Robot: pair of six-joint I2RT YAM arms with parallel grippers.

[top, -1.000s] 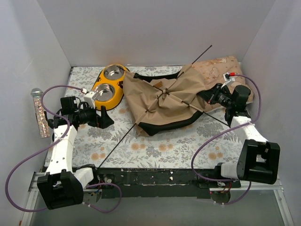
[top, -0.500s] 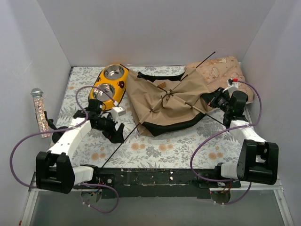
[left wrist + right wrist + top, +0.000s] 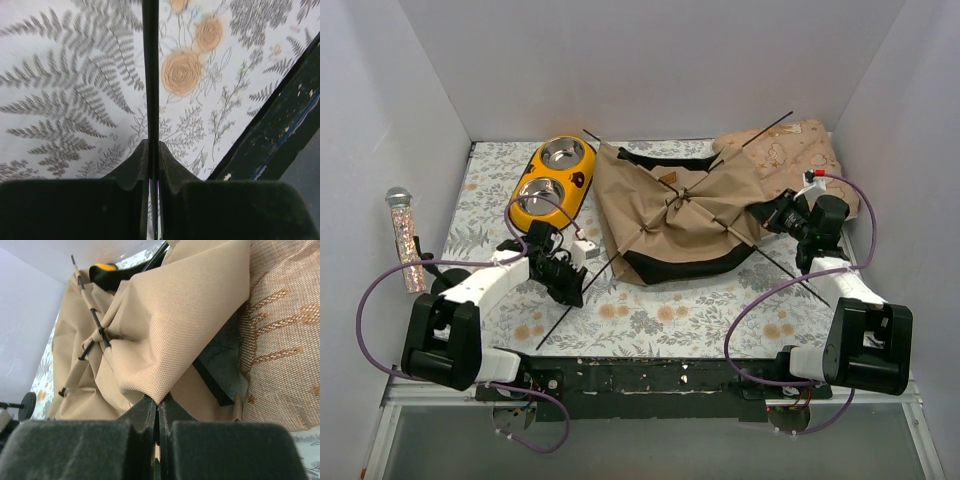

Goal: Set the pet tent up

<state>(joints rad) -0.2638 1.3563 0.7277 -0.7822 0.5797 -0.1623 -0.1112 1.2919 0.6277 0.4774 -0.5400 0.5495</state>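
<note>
Tan tent (image 3: 705, 240) is bunched up over the bench (image 3: 660, 310) (poles (image 3: 672, 203) crossed, right side held up), left pincer (image 3: 151, 155) clamped on one pole (image 3: 150, 70), right pincer (image 3: 158, 407) pinching fabric (image 3: 185, 315).

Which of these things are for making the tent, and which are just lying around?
For the tent:
the tan tent fabric
its black poles
the left gripper, pinching one pole
the right gripper, pinching the fabric

Just lying about:
the yellow double bowl
the patterned cushion
the glittery tube on the left
</note>
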